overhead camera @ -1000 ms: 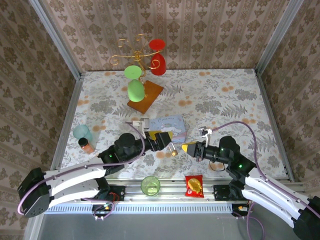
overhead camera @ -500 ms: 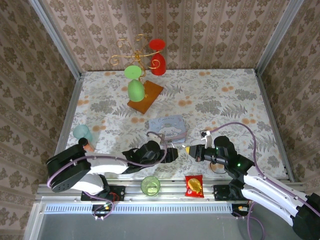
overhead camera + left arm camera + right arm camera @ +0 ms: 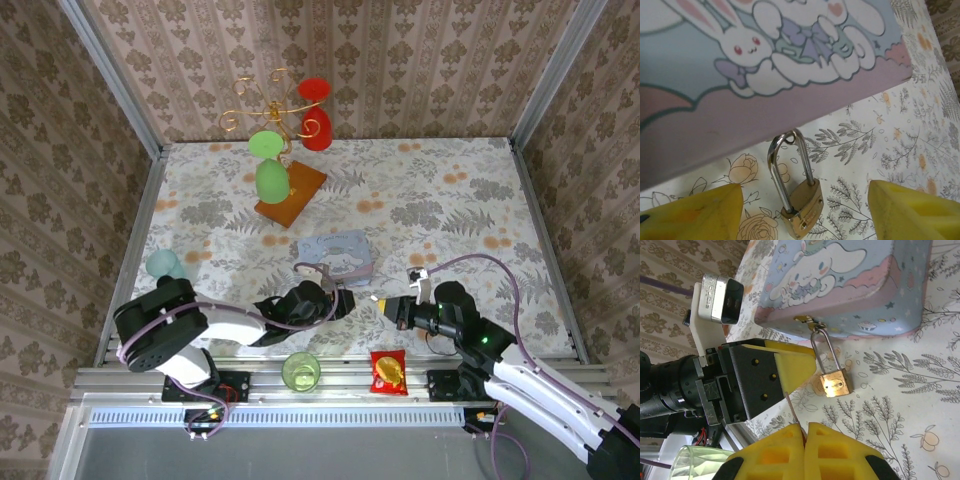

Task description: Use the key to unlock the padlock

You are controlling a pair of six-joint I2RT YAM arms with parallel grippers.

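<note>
Squarely, padlock [image 3: 801,206] between left gripper's [image 3: 803,196] jaws

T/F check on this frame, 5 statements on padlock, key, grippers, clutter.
1. The padlock hangs by its shackle from the latch on the cartoon tin. True.
2. The left gripper is clamped on the padlock body. False: its yellow fingers stand either side of it, with gaps showing.
3. The right gripper is shut, with the thin key sticking out from between its pads. True.
4. The key is seated in the padlock. False: in the right wrist view its tip is off to the side, clear of the lock.
5. The red snack packet lies on top of the tin. False: it lies at the near edge, between the arm bases.
</note>
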